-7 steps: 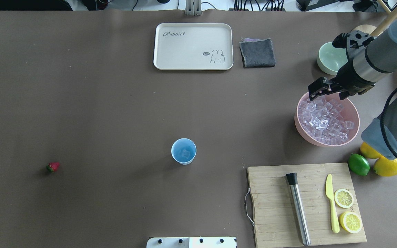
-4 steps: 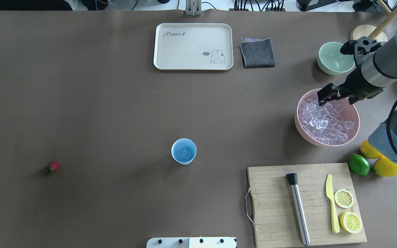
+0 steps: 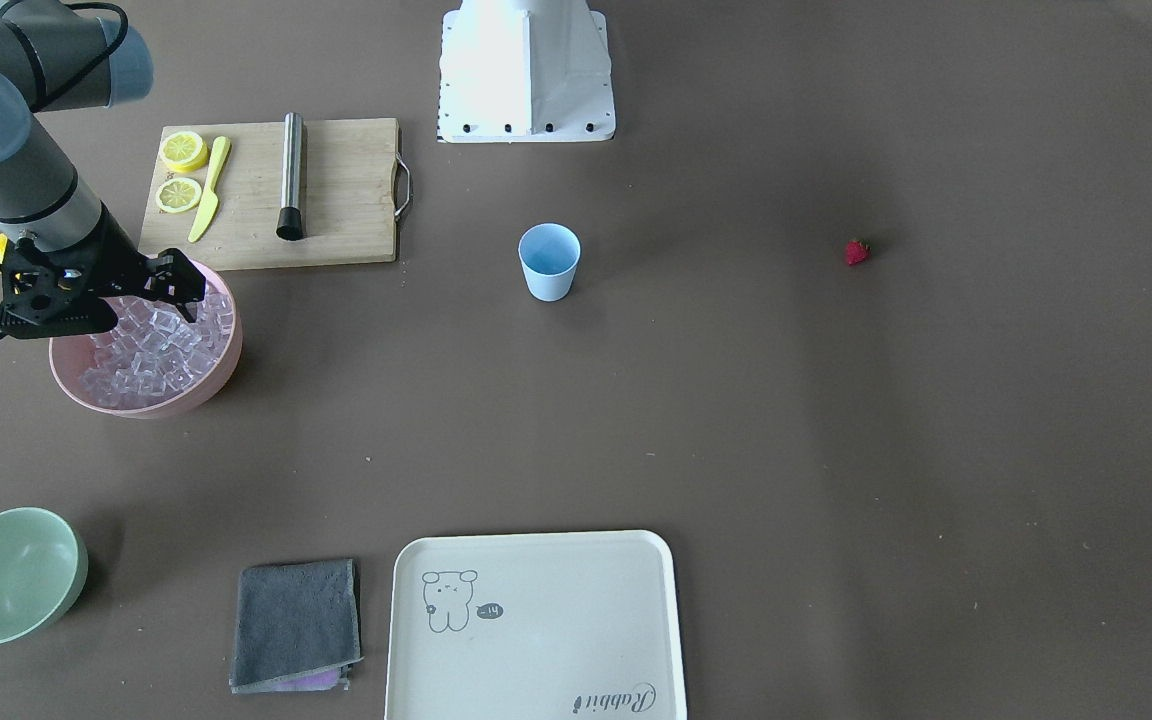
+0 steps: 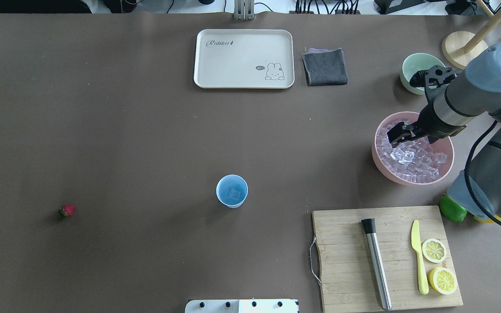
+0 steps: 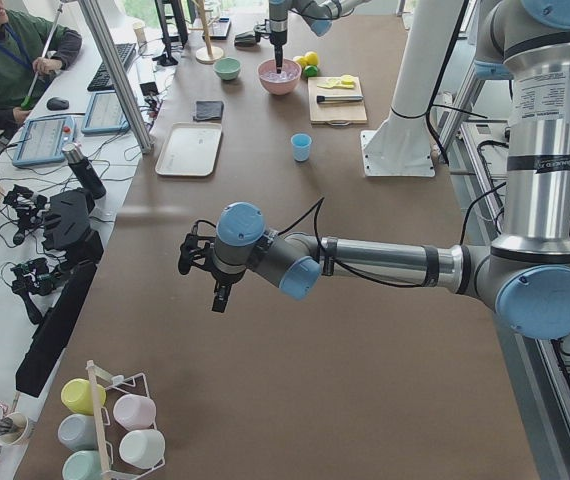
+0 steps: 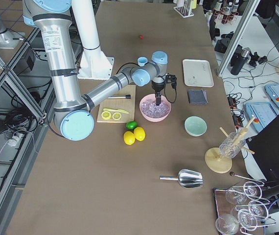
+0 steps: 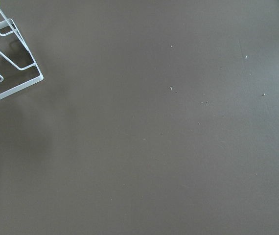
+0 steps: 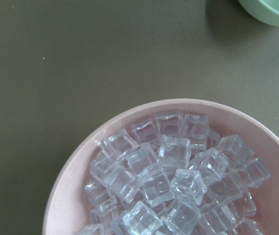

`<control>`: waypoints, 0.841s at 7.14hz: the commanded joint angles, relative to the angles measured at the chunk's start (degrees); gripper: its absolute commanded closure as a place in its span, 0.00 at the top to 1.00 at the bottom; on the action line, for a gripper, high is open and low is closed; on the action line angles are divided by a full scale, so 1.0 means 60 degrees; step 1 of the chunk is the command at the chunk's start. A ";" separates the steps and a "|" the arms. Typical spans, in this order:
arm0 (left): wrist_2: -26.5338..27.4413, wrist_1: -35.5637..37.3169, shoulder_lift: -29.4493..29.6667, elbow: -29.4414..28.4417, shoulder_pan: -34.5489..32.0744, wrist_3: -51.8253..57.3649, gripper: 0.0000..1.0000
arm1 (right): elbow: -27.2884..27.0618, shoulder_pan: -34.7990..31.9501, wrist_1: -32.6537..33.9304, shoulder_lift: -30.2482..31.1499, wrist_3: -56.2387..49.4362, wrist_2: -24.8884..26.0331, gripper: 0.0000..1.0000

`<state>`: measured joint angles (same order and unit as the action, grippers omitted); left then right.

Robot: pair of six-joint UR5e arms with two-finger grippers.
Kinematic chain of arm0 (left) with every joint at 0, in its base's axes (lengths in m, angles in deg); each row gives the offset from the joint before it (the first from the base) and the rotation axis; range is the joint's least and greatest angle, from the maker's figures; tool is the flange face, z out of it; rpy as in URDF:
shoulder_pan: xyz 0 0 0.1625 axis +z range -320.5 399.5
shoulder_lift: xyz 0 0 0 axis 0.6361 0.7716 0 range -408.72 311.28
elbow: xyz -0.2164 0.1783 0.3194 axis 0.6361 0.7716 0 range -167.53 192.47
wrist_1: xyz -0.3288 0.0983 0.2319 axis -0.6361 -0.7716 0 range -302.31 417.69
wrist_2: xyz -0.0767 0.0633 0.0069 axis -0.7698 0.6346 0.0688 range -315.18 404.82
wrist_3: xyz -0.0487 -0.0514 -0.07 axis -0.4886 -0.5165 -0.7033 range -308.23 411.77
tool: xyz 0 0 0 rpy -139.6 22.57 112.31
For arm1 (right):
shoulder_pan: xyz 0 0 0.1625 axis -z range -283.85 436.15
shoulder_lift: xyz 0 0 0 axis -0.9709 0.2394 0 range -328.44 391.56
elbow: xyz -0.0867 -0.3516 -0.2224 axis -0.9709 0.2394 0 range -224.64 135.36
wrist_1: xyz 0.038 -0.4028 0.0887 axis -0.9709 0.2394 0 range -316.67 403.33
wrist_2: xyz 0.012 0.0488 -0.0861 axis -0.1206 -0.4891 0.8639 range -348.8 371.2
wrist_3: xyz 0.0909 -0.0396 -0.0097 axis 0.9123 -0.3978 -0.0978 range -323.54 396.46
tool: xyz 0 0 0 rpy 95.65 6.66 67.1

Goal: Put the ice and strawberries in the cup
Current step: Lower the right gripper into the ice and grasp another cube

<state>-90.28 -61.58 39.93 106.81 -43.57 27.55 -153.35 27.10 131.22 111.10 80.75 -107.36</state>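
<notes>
The right gripper (image 4: pixel 396 134) hangs over the pink bowl (image 4: pixel 375 153) of ice (image 4: pixel 424 167), its fingers parted and empty. The green bowl (image 4: pixel 411 71) is just beyond. The cup (image 4: pixel 221 199), upright with one cube inside, is well left of them. The strawberry (image 4: pixel 67 211) lies farther left, green top pointing away. The left gripper (image 5: pixel 221 298) hangs open and empty over bare table.

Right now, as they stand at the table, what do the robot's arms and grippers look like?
Both arms are round silver-grey tubes joined by bulky joints with pale blue caps. The right arm has a logo on one cap and a black cable alongside. The left arm has black rings and a black cable too. The right gripper and left gripper are black.
</notes>
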 commanded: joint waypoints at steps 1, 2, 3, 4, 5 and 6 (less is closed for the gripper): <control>0.0002 0.0002 0.0079 -0.0020 0.0002 -0.0005 0.98 | 0.0100 0.0249 -0.0016 0.0015 0.0001 0.0057 0.99; 0.0002 0.0002 0.0108 -0.0064 0.0002 0.0009 0.98 | 0.0100 0.0380 -0.0001 -0.0013 0.0001 0.0202 0.93; 0.0002 0.0002 0.0210 -0.0165 0.0002 0.0009 0.98 | 0.0129 0.0454 -0.0001 0.0030 0.0001 0.0349 0.89; 0.0002 -0.0013 0.0196 -0.0152 0.0002 0.0009 0.98 | 0.0130 0.0484 -0.0001 0.0074 0.0001 0.0350 0.89; -0.0013 -0.0013 0.0196 -0.0152 0.0002 0.0009 0.98 | 0.0130 0.0499 -0.0001 0.0118 0.0001 0.0408 0.90; 0.0002 -0.0013 0.0196 -0.0166 0.0002 0.0024 0.98 | 0.0144 0.0499 0.0013 0.0118 0.0001 0.0409 0.90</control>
<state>-90.30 -61.65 41.08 105.89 -43.56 27.62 -152.55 30.02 131.24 111.68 80.76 -105.06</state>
